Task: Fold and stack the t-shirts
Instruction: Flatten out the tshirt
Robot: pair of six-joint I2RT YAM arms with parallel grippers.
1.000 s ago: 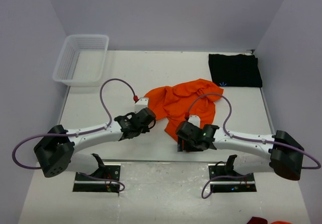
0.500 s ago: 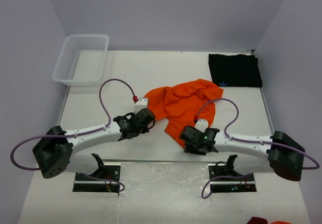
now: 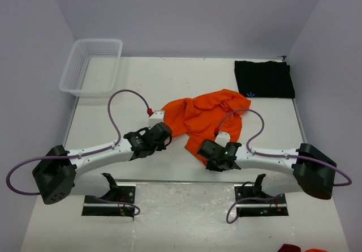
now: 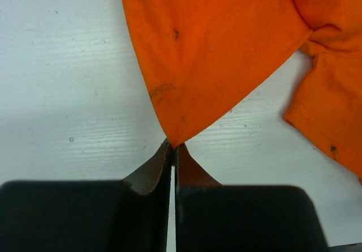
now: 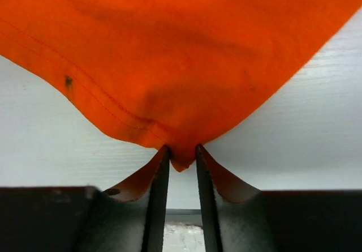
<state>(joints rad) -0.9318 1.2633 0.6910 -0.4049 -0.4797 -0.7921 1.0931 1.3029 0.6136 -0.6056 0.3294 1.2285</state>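
Observation:
The orange t-shirt (image 3: 203, 113) lies crumpled in the middle of the table. My left gripper (image 3: 164, 137) sits at its near left corner, shut on the tip of that corner (image 4: 172, 145); the cloth (image 4: 215, 48) fans out flat beyond the jaws. At the near right corner is my right gripper (image 3: 205, 148). Its jaws stand narrow, and a hemmed corner of the orange cloth (image 5: 181, 48) is pinched between the fingertips (image 5: 182, 148). The black t-shirt (image 3: 264, 78) lies folded flat at the far right of the table, away from both grippers.
A white mesh basket (image 3: 73, 65) stands at the far left corner. Purple cables loop above both arms. The table's near edge runs just behind the two grippers. Grey walls close in the back and sides.
My right gripper has moved down towards the table, and its jaws have closed in on the shirt's corner. The left gripper has stayed shut on its corner, barely moving.

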